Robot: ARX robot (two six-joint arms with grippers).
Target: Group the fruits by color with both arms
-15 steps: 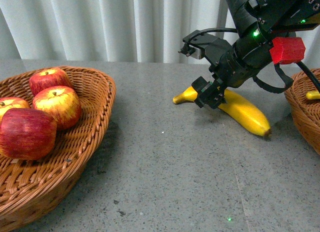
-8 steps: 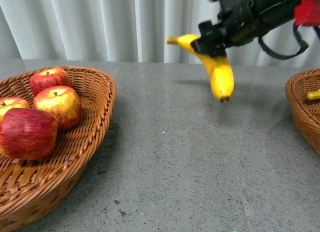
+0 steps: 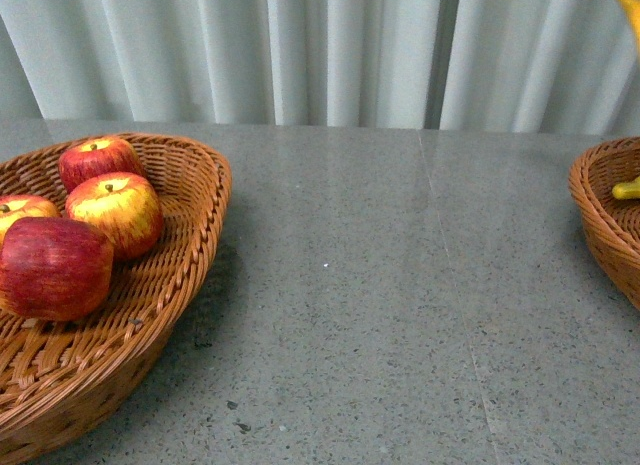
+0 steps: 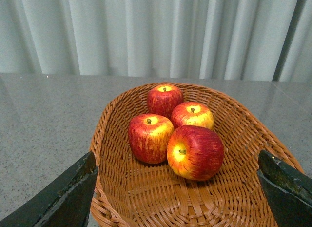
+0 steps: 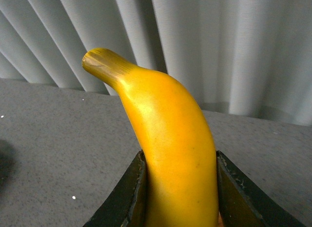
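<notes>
Several red apples streaked with yellow lie in a wicker basket on the left of the grey table. The left wrist view looks down on those apples and their basket. My left gripper hangs open over the basket's near end, holding nothing. My right gripper is shut on a yellow banana, held in the air above the table. In the front view only a yellow sliver of that banana shows in the top right corner. Both arms are out of the front view.
A second wicker basket sits at the right edge with the end of another banana in it. Grey stone tabletop stretches between the two baskets. A pale pleated curtain hangs behind the table.
The right arm has lifted the banana off the table and carried it up and to the right, leaving the front view except for a yellow tip. The apples and baskets have not moved.
</notes>
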